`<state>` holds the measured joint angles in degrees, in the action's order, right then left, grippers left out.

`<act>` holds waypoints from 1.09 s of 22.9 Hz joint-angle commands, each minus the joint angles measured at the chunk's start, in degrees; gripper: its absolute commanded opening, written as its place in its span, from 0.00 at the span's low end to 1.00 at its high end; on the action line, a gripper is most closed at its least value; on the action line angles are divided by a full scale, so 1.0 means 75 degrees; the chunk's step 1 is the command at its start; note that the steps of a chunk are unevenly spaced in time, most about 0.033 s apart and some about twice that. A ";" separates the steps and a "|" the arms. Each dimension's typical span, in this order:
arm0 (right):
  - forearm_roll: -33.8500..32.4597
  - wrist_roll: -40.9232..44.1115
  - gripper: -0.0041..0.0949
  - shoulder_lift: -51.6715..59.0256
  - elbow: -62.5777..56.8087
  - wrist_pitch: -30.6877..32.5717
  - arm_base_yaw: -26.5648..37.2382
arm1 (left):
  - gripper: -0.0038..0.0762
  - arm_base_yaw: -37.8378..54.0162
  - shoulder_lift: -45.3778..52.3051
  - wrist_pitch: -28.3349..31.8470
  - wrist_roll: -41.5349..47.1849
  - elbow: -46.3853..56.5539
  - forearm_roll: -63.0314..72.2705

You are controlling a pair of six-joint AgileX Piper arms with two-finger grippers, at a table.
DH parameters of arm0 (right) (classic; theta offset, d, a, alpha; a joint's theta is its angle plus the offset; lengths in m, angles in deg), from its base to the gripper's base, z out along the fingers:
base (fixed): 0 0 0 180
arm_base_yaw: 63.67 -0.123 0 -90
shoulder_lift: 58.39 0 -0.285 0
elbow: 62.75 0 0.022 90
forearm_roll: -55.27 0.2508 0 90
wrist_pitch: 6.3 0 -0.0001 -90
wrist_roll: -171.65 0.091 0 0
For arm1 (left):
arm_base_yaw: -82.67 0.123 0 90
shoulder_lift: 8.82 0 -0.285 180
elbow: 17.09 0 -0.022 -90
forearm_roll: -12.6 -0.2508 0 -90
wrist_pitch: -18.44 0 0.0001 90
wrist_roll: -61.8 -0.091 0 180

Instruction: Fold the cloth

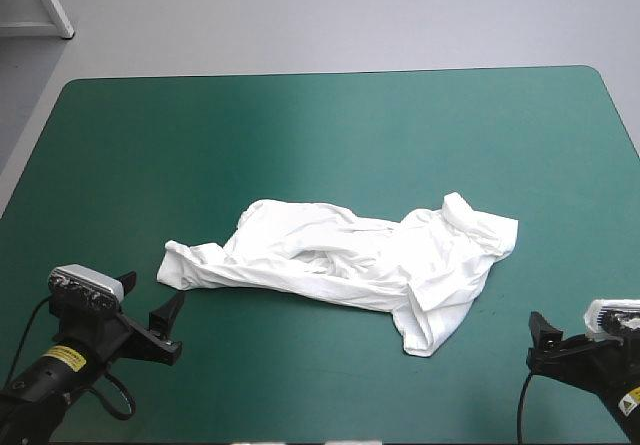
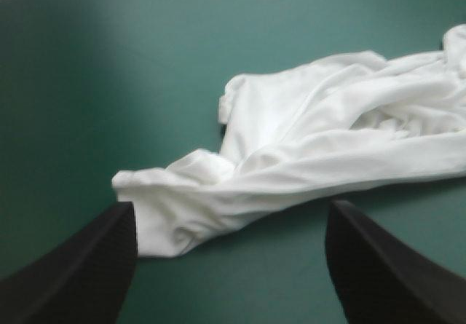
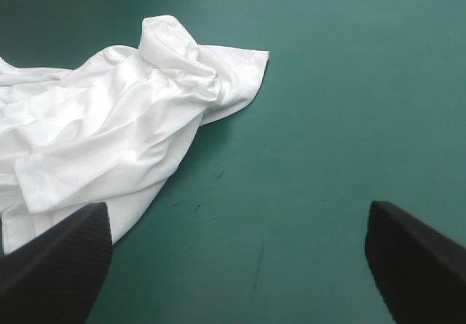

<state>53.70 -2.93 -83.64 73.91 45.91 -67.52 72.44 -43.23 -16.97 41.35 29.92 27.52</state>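
White T-shirt (image 1: 350, 265) lying in a crumpled heap on the teal-green table (image 1: 300, 115), and neither arm has hold of it.

Cloth sits in the lower middle of the high view, stretched out in a wrinkly band from lower left to well right of centre, with one bit trailing down toward the bottom edge of the frame. The left end effector (image 2: 231, 204) is parked in the lower left corner of the high view with its two black fingers (image 2: 73, 266) spread wide and nothing pinched; the shirt's narrow bunched end lies just ahead of it, close by one finger. The right end effector (image 3: 238, 206) is down in the lower right corner, also spread wide and empty. The shirt's other end lies ahead of it and off to one side, with bare table between the fingers.
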 commanded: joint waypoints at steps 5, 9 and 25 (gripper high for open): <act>0.0025 0.0017 0.94 -0.1279 0.0540 -0.0277 0.0016 | 0.69 -0.0024 -0.0890 -0.1402 0.1571 -0.1338 -0.1634; 0.0209 0.0020 0.94 -0.1661 0.0540 -0.0264 0.0016 | 0.69 -0.0024 -0.1117 -0.1662 0.1582 -0.1404 -0.1603; 0.0403 -0.0394 0.94 -0.2202 0.1456 0.0282 0.0016 | 0.69 -0.0010 -0.5968 0.1204 0.4061 -0.1404 -0.2231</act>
<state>56.65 -5.31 -99.55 82.94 50.36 -67.52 72.44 -83.00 -14.79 69.54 21.19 10.02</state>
